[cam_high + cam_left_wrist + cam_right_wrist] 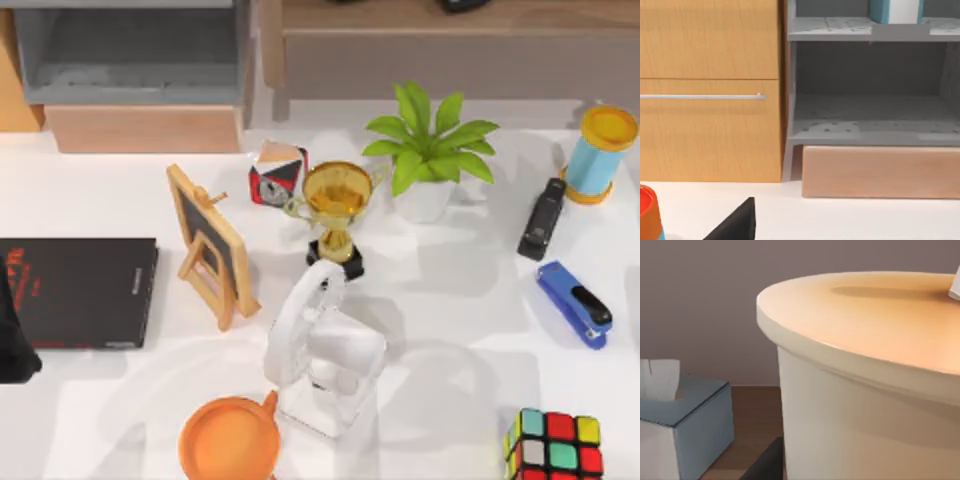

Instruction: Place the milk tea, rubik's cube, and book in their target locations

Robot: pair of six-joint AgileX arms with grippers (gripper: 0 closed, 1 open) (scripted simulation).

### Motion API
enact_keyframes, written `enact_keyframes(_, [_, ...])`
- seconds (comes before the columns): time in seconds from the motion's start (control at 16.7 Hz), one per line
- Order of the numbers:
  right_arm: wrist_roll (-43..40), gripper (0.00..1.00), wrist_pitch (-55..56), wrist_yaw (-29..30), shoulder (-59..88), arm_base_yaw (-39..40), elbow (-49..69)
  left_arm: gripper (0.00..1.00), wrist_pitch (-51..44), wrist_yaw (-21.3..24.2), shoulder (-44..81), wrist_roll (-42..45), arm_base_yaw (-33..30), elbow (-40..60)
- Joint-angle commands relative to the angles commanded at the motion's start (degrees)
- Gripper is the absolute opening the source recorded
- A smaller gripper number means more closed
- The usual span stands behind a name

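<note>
From above: spot the rubik's cube (556, 446) at the table's front right corner, flat on its base and well apart from everything else. Over at front centre-left, find an orange item, with a white object standing right beside it. Cannot tell how the right gripper stands, or whether it has the milk tea. At the far left edge, note a dark bulk (12, 345) beside the black book (78, 291), likely the left arm, parked. Farther back, pass a trophy (337, 205), a plant (428, 150) and two staplers.

Left wrist now: facing a wooden cabinet (710, 90) and a grey shelf unit (870, 127). Up on the top shelf, catch the book (895, 10), blue cover and white page edges, upright and seemingly already home. Cannot tell the left gripper's state here either.

Right wrist: hard up against the milk tea (865, 365), lid level, cup upright, a tissue box (685, 425) beyond.

Judging what comes next: cube lying nearer the front and a little to the left of the right arm's working end, on that arm's own side of the table, so likely the right arm's job once finished with the cup. No long axis to fuss over on a cube, so any square approach will serve.
</note>
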Motion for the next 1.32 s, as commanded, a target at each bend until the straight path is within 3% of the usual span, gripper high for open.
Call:
enact_keyframes(0.18, [-0.1, 0.0, 2.2, -2.1, 0.0, -2.2, -0.7, 1.0, 0.0, 0.0, 0.0, 0.0, 0.0, 0.0])
enact_keyframes(0.78, [0.2, 0.0, 24.1, -20.4, 16.5, -21.0, -5.5, 1.0, 0.0, 0.0, 0.0, 0.0, 0.0, 0.0])
enact_keyframes(1.32, [0.5, 0.0, 26.4, -21.9, 20.2, -22.3, -5.3, 1.0, 0.0, 0.0, 0.0, 0.0, 0.0, 0.0])
